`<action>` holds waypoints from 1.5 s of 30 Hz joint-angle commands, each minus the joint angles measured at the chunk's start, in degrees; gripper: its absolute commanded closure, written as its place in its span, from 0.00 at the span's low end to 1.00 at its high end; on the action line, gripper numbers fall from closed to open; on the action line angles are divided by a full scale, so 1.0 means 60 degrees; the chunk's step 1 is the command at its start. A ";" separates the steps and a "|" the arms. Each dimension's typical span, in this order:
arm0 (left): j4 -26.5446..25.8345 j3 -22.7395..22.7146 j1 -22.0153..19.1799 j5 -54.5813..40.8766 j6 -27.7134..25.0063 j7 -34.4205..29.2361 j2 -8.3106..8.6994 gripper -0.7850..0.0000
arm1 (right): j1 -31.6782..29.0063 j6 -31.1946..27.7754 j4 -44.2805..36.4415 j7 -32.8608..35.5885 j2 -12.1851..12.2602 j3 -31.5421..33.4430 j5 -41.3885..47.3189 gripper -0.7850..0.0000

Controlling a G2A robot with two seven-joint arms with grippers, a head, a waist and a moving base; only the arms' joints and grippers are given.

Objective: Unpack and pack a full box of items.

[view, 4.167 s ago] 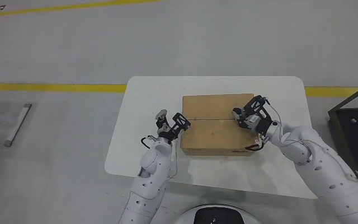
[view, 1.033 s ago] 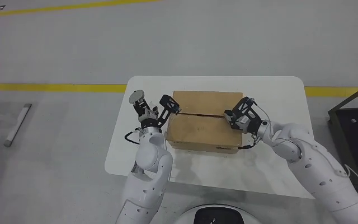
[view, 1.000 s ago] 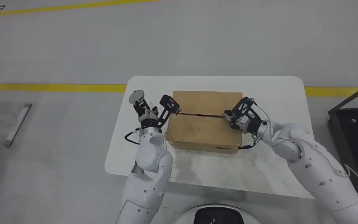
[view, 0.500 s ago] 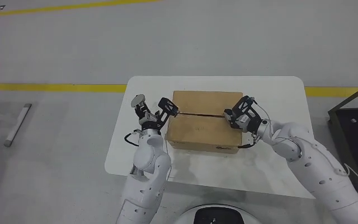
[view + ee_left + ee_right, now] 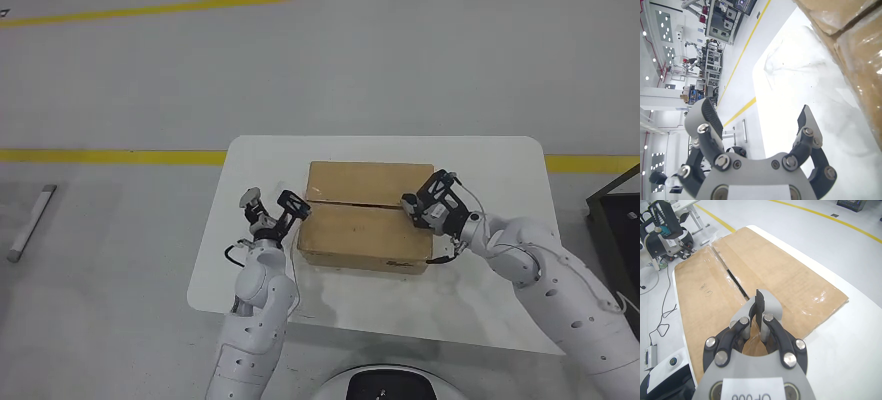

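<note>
A brown cardboard box (image 5: 365, 215) lies on the white table (image 5: 480, 300), flaps down, with clear tape along its middle seam (image 5: 730, 275). The seam gapes a little in the right wrist view. My left gripper (image 5: 272, 200) is open just off the box's left end, nothing between its fingers (image 5: 711, 115); the box's side (image 5: 863, 47) stands close beside it. My right gripper (image 5: 412, 207) sits over the right end of the seam. It is shut (image 5: 758, 300), and a thin strand of clear tape (image 5: 755, 332) runs from between its fingers to the box.
Bare table (image 5: 500, 170) lies right of the box and along the front edge. On the floor are a yellow line (image 5: 110, 157), a grey bar (image 5: 30, 222) at the left and a dark frame (image 5: 615, 215) at the right edge.
My left gripper has drawn back from the box's left top edge toward the table's near side, staying open. The right gripper and the box have hardly moved in the last second.
</note>
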 commanded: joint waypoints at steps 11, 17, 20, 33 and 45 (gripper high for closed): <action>0.2148 0.0143 -0.1515 -0.0453 -0.0084 0.0634 -0.0104 0.00 | -0.0030 -0.0017 0.0006 0.0021 0.0000 0.0062 0.0008 1.00; 0.2784 0.0265 -0.1854 -0.0276 0.0195 0.0904 -0.0128 0.70 | -0.0031 -0.0019 0.0006 0.0025 -0.0002 0.0098 0.0036 1.00; 0.3088 0.0308 -0.1993 -0.0330 0.0370 0.1005 -0.0154 1.00 | -0.0030 0.0000 -0.0010 0.0044 0.0000 0.0128 0.0052 1.00; 0.3481 0.0438 -0.2256 -0.0201 0.1194 0.1213 -0.0216 1.00 | -0.0092 0.0072 -0.0114 0.0144 0.0006 0.0213 0.0084 1.00; 0.1614 0.0431 -0.1247 0.1085 0.1336 0.0711 -0.0101 0.97 | -0.0068 0.0130 -0.0138 0.0179 -0.0028 0.0109 0.0106 1.00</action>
